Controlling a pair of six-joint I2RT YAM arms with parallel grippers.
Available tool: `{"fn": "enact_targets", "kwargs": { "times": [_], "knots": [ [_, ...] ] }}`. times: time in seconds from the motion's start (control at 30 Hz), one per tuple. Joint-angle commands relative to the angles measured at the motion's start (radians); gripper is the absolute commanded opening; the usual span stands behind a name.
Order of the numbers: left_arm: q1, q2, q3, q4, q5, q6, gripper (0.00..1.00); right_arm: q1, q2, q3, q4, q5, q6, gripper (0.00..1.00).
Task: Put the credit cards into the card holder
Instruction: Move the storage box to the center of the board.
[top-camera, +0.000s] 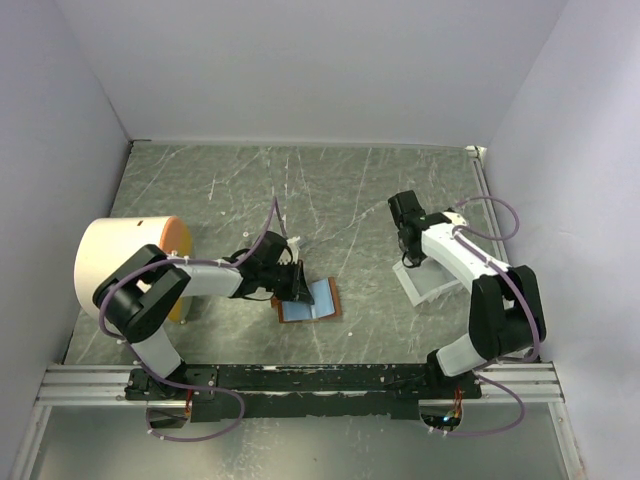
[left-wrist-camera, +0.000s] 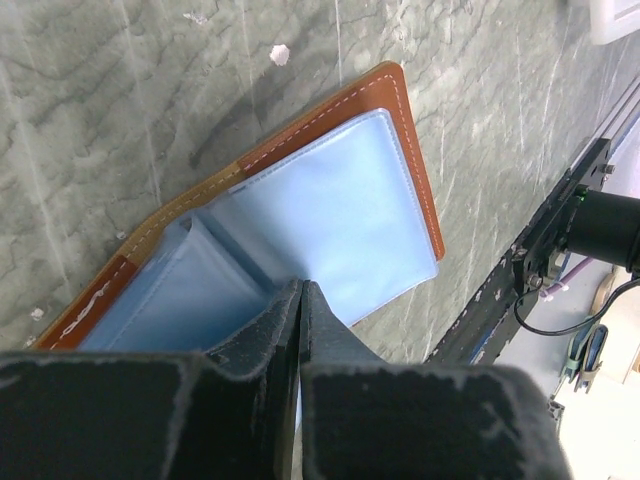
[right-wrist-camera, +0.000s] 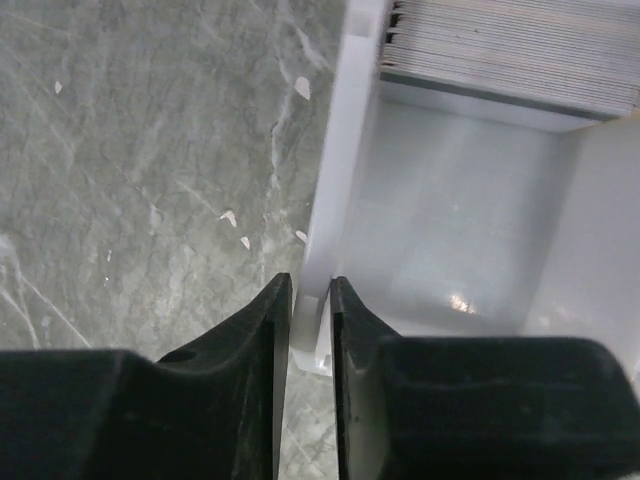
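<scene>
l tool (left-wrist-camera: 300, 300): jaws pinched shut on a fold of the light-blue lining of the card holder (left-wrist-camera: 340, 220). holder lies open, lining up, on the counter (left-wrist-camera: 150, 80).

r tool (right-wrist-camera: 310, 290): well apart from the card holder, off to its right in top view. jaws at a narrow gap, one either side of the corner wall of a white tray (right-wrist-camera: 450, 230). can't tell if they actually bite the wall or just straddle it.

credit cards (right-wrist-camera: 510, 50): stacked inside the white tray. none in the card holder, none in either tool.

step, imo: holder held open by l arm, r arm at the card supply, no card picked yet.

next, imo:
- r tool closes on the wall, shifts the tray left toward the card holder, then gets clear, goes over the stack, separates one card
- carries it across to the card holder, slides it under a blue pocket edge
- l tool's pinch has to keep that pocket gaping

hidden/unclear:
- pocket openings mostly behind l tool
- card count + faces unreadable, only edges show
- stack cut off at frame top
- top view too small to confirm either grip
</scene>
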Motion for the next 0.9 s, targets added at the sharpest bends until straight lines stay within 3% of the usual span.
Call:
{"fn": "enact_targets", "kwargs": {
  "times": [0.0, 0.07, 0.3, 0.87],
  "knots": [
    [0.007, -0.038, -0.015, 0.023, 0.001, 0.007, 0.12, -0.006, -0.026, -0.038, 0.055, -0.03, -0.014, 0.11],
    [0.008, -0.042, -0.021, 0.024, 0.0, 0.006, 0.12, -0.004, -0.034, -0.056, 0.072, -0.087, -0.028, 0.05],
    [0.007, -0.056, -0.03, 0.022, -0.003, 0.003, 0.12, 0.006, -0.076, -0.12, 0.142, -0.243, -0.008, 0.0],
    [0.007, -0.045, -0.034, 0.034, -0.008, -0.01, 0.12, 0.067, -0.003, -0.036, 0.201, -0.34, 0.106, 0.0]
  ]
}}
